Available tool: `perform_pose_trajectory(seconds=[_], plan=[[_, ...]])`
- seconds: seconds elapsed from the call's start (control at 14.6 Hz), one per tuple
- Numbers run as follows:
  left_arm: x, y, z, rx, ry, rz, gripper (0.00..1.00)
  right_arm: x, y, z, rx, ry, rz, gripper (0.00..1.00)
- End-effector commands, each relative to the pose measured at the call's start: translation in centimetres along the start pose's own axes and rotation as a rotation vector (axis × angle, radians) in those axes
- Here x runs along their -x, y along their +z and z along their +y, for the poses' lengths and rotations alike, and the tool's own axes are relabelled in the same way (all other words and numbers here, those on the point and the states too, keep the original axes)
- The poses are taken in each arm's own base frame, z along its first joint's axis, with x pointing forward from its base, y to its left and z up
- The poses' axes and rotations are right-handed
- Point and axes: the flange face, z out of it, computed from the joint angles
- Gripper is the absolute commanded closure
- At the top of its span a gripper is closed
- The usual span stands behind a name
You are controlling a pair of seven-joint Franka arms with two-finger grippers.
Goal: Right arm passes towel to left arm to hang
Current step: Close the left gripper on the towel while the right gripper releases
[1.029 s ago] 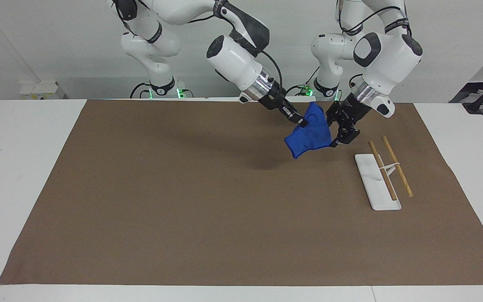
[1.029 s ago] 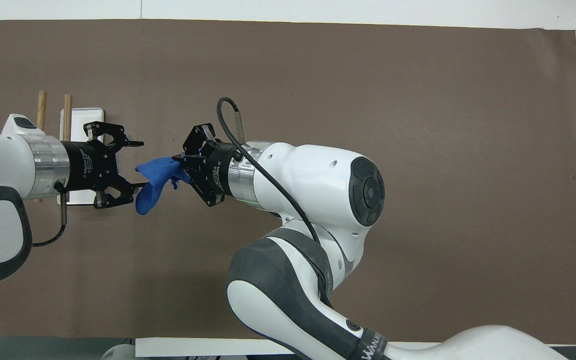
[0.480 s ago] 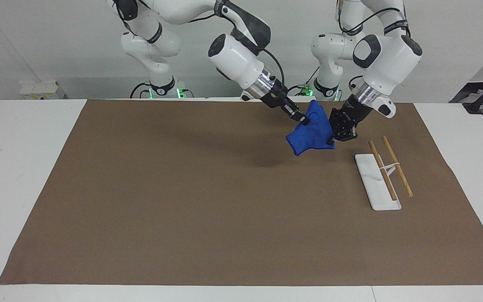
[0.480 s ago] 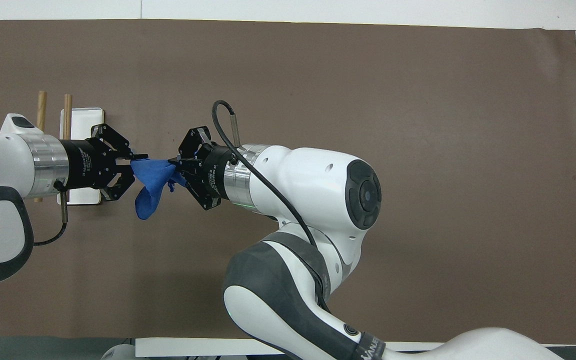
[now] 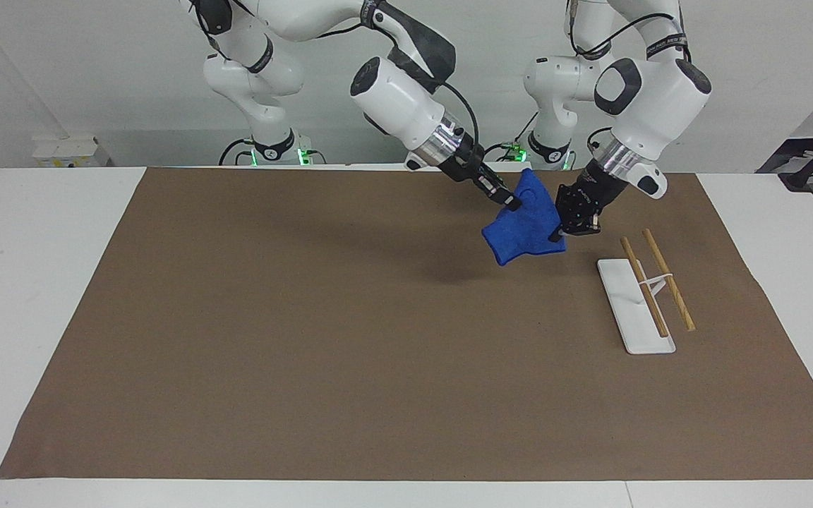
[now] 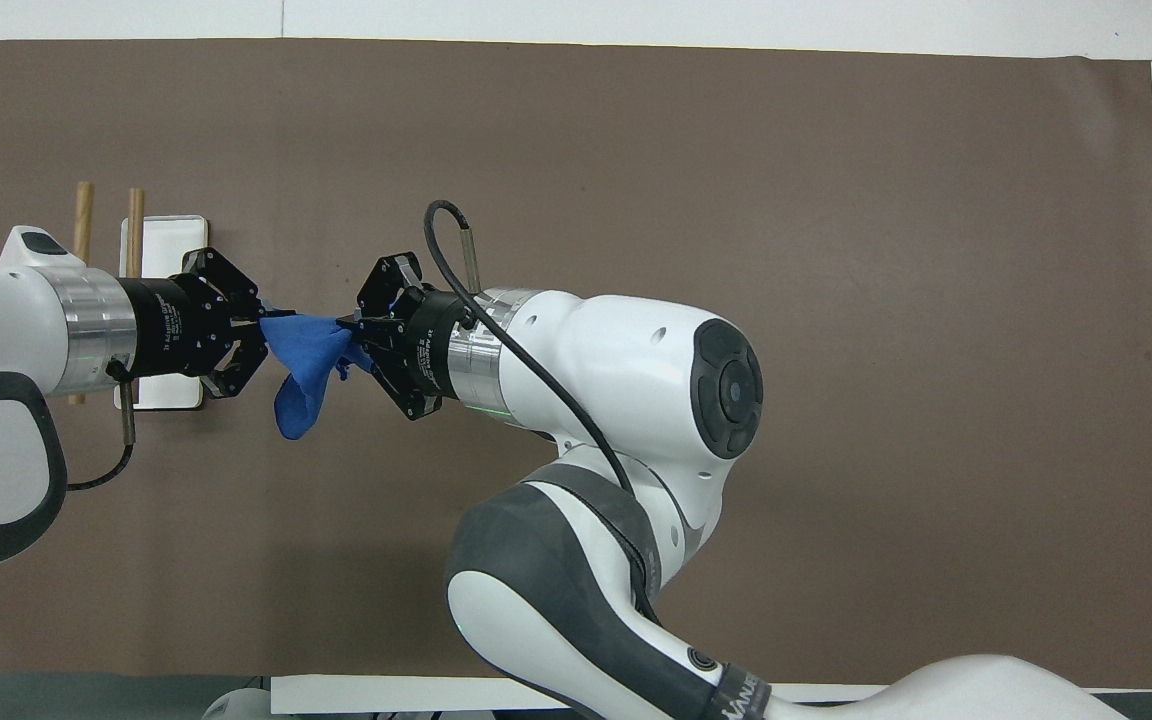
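The blue towel (image 5: 525, 226) (image 6: 304, 362) hangs in the air above the brown mat, stretched between both grippers. My right gripper (image 5: 512, 205) (image 6: 344, 325), on the arm with the dark shell segment, is shut on one upper edge of the towel. My left gripper (image 5: 557, 236) (image 6: 264, 320), on the arm with the black-rimmed panel, is shut on the towel's other edge. A loose lobe of cloth droops below the two grips.
A white base plate (image 5: 631, 303) (image 6: 162, 245) carrying two wooden rods (image 5: 669, 279) (image 6: 135, 230) stands on the mat toward the left arm's end, partly under the left wrist in the overhead view. The brown mat (image 5: 308, 339) covers most of the table.
My left gripper moved in onto the towel's edge and closed on it; one second ago its fingers stood wide open beside the cloth. The right gripper kept its grip.
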Motion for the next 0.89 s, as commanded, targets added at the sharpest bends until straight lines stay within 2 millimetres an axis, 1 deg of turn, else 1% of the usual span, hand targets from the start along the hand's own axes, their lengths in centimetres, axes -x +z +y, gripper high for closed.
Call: perform_pose_trajectory(seconds=[0.0,0.07,0.14,0.21,0.27,0.34,0.48,0.55,0.69,0.82], plan=[[-0.1,0.1,-0.1,0.012,0.001,-0.012,1.0,0.1,-0.1,-0.4,-0.005,0.014,-0.02,0.62],[-0.1,0.1,-0.1,0.013,0.003,-0.012,1.0,0.2,-0.2,-0.4,-0.007,0.004,-0.016,0.23],[-0.2,0.1,0.0,0.017,0.004,-0.012,1.0,0.2,-0.2,-0.4,-0.008,-0.008,-0.013,0.0],[0.0,-0.1,0.2,0.022,0.025,-0.012,1.0,0.3,-0.5,-0.5,-0.011,-0.043,-0.007,0.0],[0.0,-0.1,0.6,0.024,0.04,-0.013,1.0,0.1,-0.9,-0.4,-0.007,-0.098,0.005,0.0],[0.3,-0.4,0.9,0.032,0.049,-0.016,1.0,0.3,-1.5,-0.3,-0.004,-0.167,0.019,0.0],[0.4,-0.7,1.5,0.043,0.067,-0.012,1.0,-1.0,-2.6,0.1,0.045,-0.357,0.067,0.0],[0.4,-0.8,1.7,0.051,0.092,-0.012,1.0,-2.3,-3.6,0.3,0.074,-0.48,0.107,0.0],[0.1,-0.9,1.9,0.061,0.144,-0.007,1.0,-6.1,-6.4,0.0,0.148,-0.721,0.177,0.0],[-0.4,-0.9,2.2,0.068,0.207,-0.001,1.0,-11.3,-10.6,-1.2,0.27,-0.938,0.224,0.0]])
